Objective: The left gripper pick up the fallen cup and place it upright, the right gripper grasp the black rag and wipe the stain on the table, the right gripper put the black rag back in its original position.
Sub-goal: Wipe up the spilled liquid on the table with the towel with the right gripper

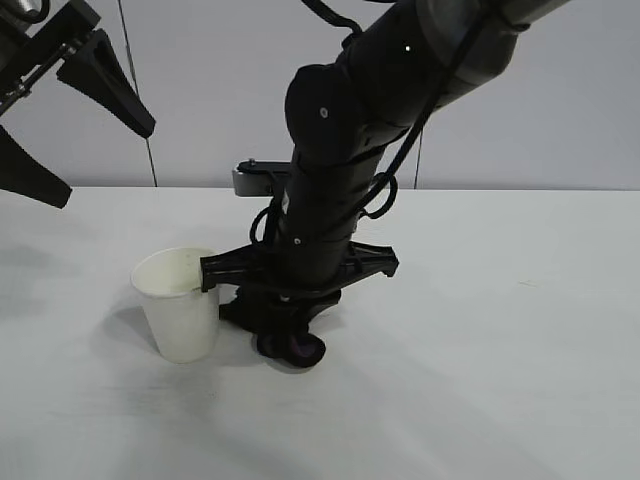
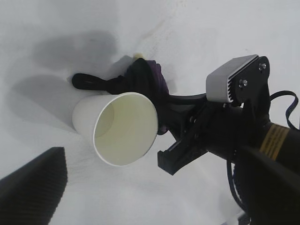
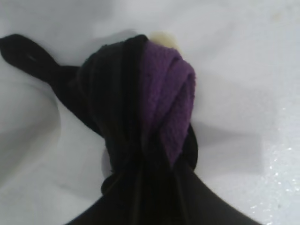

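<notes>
While the cup stands upright on the white worktop, its open mouth facing up, the right gripper presses straight down just beside it, on the cup's right in the exterior view. Its fingers are clamped on the black rag, which bunches against the worktop beneath them, purple folds showing. From the right wrist view the rag covers most of the stain; only a small yellowish edge peeks out past the cloth, and a thin black tail trails off to one side. The left gripper hangs raised at the upper left of the exterior view, well apart from the cup, its fingers spread wide and holding nothing.
</notes>
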